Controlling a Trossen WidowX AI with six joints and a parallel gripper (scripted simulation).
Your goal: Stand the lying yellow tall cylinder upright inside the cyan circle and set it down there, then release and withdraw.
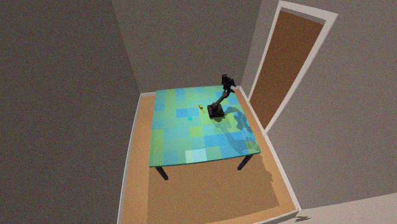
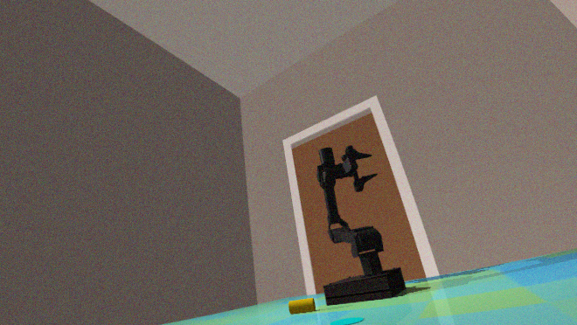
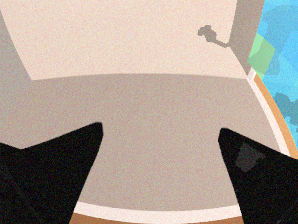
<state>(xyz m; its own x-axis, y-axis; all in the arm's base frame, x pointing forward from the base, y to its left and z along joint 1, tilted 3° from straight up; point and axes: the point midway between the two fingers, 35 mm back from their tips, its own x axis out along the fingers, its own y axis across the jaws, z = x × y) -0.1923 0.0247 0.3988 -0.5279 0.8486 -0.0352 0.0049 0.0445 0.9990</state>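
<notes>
My claw is spread wide with nothing between its fingers — in the wrist view the two dark tips frame only pale wall and a strip of brown floor, with a sliver of the blue-green worktop off at the right edge. In the exterior view I hold it high above my base, arm drawn up nearly vertical, the fingers pointing sideways in front of the brown door with its white frame. My base sits near the far right corner of the worktop, which is a patchwork of green and blue squares on dark legs, and my shadow spreads across those squares toward the near right corner. The yellow tall cylinder lies on its side on the worktop just beside my base, on the side away from the door — well below the claw and untouched by it; from the exterior view it rests with one round end facing the camera's left. The cyan circle is a small flat disc on the worktop, a little farther from my base than the cylinder and apart from it, nearer the middle of the worktop; only its edge shows at the bottom of the exterior view
</notes>
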